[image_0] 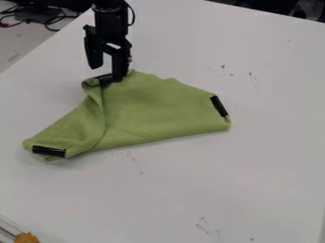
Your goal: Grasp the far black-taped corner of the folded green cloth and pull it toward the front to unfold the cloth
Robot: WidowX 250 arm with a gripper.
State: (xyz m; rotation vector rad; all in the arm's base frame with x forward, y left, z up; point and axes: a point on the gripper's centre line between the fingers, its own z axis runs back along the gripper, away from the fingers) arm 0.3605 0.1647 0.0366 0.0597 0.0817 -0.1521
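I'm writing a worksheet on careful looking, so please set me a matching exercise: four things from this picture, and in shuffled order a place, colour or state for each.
1. End effector
2. Cloth
3. Tabletop
4. Orange-brown lump

A. White
B. Bottom left corner of the picture
C. Fingers apart, at the cloth's upper left
D. Green, partly folded over

Pairs: 1-C, 2-D, 3-A, 4-B
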